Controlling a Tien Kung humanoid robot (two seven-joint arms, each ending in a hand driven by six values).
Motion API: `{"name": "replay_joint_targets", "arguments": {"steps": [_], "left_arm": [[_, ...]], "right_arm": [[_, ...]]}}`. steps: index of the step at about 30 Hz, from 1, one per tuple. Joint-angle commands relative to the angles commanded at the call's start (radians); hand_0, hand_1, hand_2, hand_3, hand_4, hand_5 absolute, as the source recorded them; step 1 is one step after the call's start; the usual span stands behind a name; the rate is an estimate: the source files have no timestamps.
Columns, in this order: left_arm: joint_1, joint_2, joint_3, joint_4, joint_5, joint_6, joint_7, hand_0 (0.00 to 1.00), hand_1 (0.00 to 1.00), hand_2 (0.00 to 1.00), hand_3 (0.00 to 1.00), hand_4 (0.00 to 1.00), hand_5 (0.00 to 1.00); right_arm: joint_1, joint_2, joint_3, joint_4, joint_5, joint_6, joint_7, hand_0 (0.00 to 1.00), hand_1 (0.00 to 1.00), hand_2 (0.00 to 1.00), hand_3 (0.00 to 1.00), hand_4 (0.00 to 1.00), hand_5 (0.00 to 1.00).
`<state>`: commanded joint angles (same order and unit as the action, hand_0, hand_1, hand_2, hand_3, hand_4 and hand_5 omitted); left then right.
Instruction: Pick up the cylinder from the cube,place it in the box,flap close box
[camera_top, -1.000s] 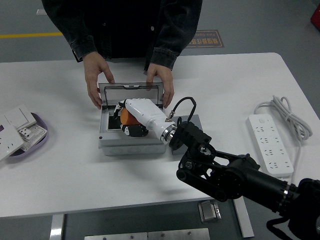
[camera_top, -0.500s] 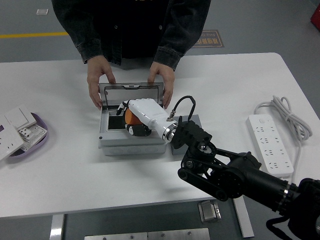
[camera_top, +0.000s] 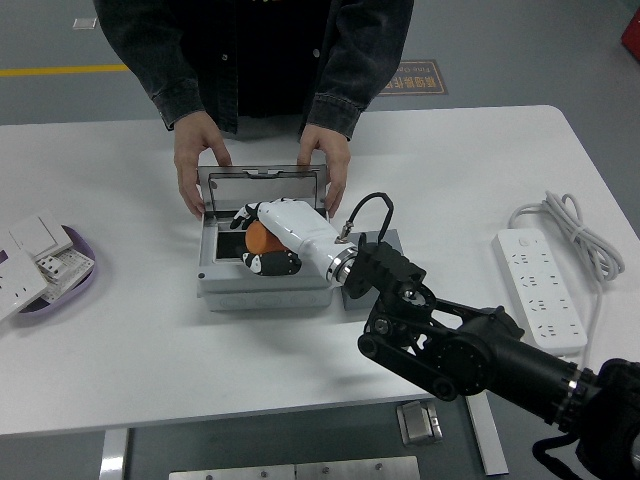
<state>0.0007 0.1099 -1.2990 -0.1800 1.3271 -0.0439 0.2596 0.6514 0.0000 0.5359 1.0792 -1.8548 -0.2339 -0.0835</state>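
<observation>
I see my right hand (camera_top: 272, 240) gripping the orange cylinder (camera_top: 259, 237), apparently inside the grey box (camera_top: 262, 288); a person's hands (camera_top: 196, 165) hold its lid (camera_top: 262, 186) upright.

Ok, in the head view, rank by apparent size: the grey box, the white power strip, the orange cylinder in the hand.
1. Grey box, largest.
2. White power strip, clearly smaller in area.
3. Orange cylinder, smallest, though the right hand covers most of it, so its full extent is unclear.

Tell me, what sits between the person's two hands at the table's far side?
In the head view, the box's raised clear lid stands between the person's hands, which hold its ends.
</observation>
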Motion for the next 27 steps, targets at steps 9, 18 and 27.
{"name": "replay_joint_targets", "arguments": {"steps": [9, 18, 27], "left_arm": [[0.000, -0.002, 0.007, 0.000, -0.006, -0.001, -0.003, 0.601, 0.588, 0.565, 0.601, 0.671, 0.283], [0.001, -0.002, 0.009, 0.000, -0.006, -0.001, -0.004, 0.600, 0.588, 0.563, 0.601, 0.670, 0.282], [-0.006, 0.004, 0.000, 0.000, 0.008, -0.003, -0.002, 0.600, 0.588, 0.563, 0.600, 0.669, 0.280]], "right_arm": [[-0.019, 0.000, 0.011, 0.033, 0.116, -0.026, 0.051, 0.827, 0.697, 0.696, 0.750, 0.882, 0.413], [-0.004, -0.045, 0.080, 0.200, 0.311, -0.089, 0.096, 0.821, 0.692, 0.697, 0.746, 0.882, 0.406], [0.092, -0.079, 0.103, 0.113, 0.336, -0.084, 0.093, 0.722, 0.638, 0.660, 0.703, 0.825, 0.400]]}}
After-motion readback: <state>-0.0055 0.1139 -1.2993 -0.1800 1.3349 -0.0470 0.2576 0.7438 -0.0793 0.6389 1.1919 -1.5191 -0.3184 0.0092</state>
